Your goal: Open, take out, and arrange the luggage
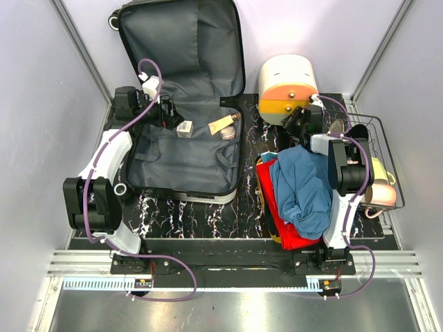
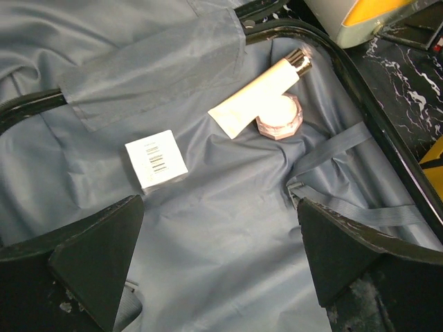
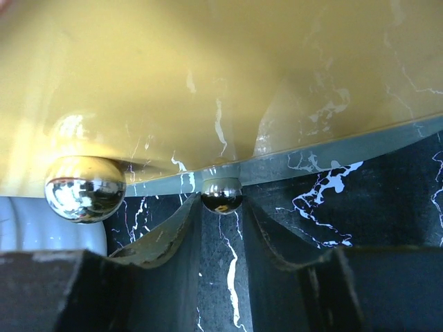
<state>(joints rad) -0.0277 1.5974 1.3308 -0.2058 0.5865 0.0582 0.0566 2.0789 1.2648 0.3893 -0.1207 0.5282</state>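
Note:
The luggage (image 1: 181,162) lies open on the left of the table, its lid (image 1: 187,48) propped up and the grey lining (image 2: 228,207) showing. On the lining lie a small white box (image 2: 155,159), a cream tube (image 2: 259,86) and a pink jar (image 2: 280,117). My left gripper (image 2: 221,235) hovers open well above the lining, nothing between its fingers. My right gripper (image 3: 221,207) is at the orange front of the white-and-orange drawer box (image 1: 287,86). Its fingertips press either side of a small chrome knob (image 3: 221,194).
A bigger chrome knob (image 3: 84,188) sits left of the gripped one. A pile of blue cloth (image 1: 304,183) and red cloth (image 1: 291,232) stands under the right arm. A wire basket (image 1: 379,138) with several items is at the far right.

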